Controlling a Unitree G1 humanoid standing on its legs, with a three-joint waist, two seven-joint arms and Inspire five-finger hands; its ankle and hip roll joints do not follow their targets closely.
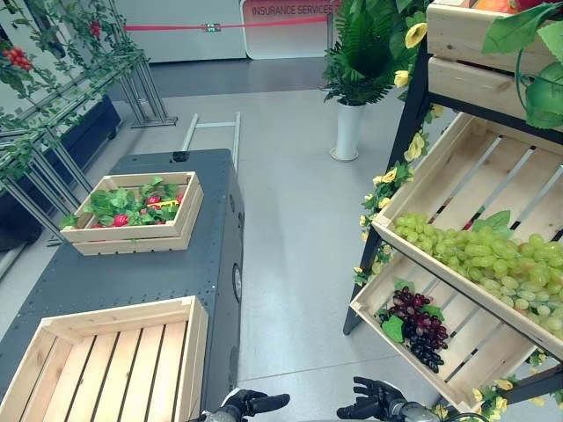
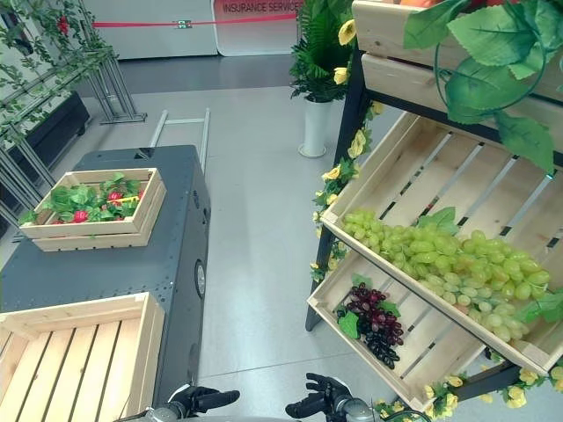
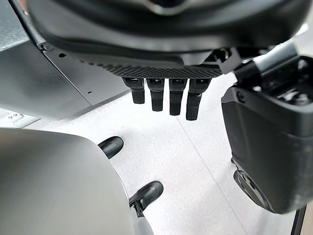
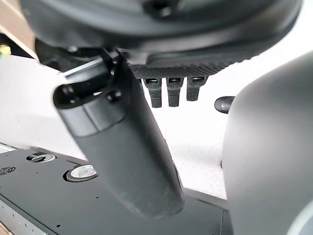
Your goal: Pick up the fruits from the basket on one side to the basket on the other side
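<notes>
My near crate (image 1: 180, 352) on the bench (image 1: 132, 272) sits empty; the far crate (image 1: 185, 215) holds red fruit (image 1: 120, 220) among leaves. My left robot hand (image 1: 251, 404) and right robot hand (image 1: 374, 403) hang relaxed, holding nothing

Grey floor (image 1: 290, 220), white-potted plant (image 1: 350, 105), dark cabinet (image 1: 132, 272).

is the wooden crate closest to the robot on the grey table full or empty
Empty. The near crate on the grey table shows only bare slats, while the far crate holds leaves and red fruit.
</notes>
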